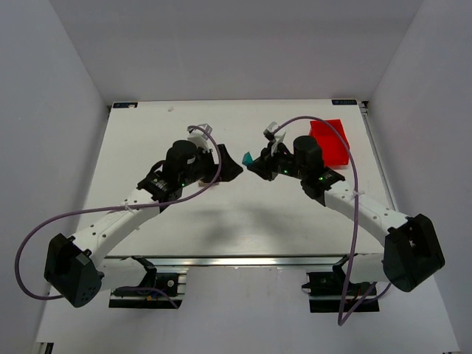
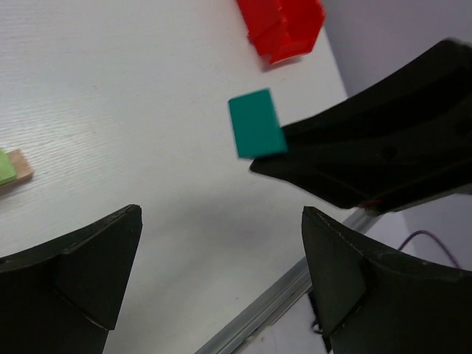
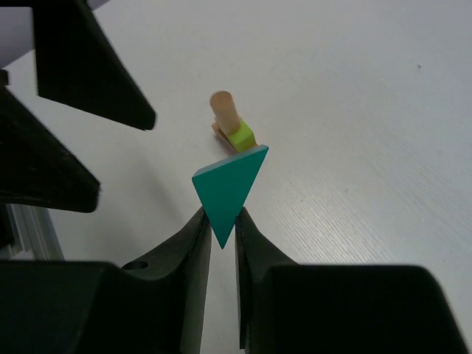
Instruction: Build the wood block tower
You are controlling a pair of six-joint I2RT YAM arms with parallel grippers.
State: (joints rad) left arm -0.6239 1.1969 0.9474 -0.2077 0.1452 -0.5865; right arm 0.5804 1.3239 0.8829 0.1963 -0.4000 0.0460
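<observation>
My right gripper is shut on the lower point of a teal triangular block, held off the table. The same teal block shows in the left wrist view at the tip of the right gripper's black fingers. Beyond it stands the small wood block tower: a flat tan block, a lime-green block and a tan cylinder on top. Its green and tan edge shows at the left of the left wrist view. My left gripper hangs open over bare table, facing the right gripper.
A red plastic bin sits at the back right of the white table, behind the right arm; it also shows as the red bin in the left wrist view. The table's metal front rail runs below the left gripper.
</observation>
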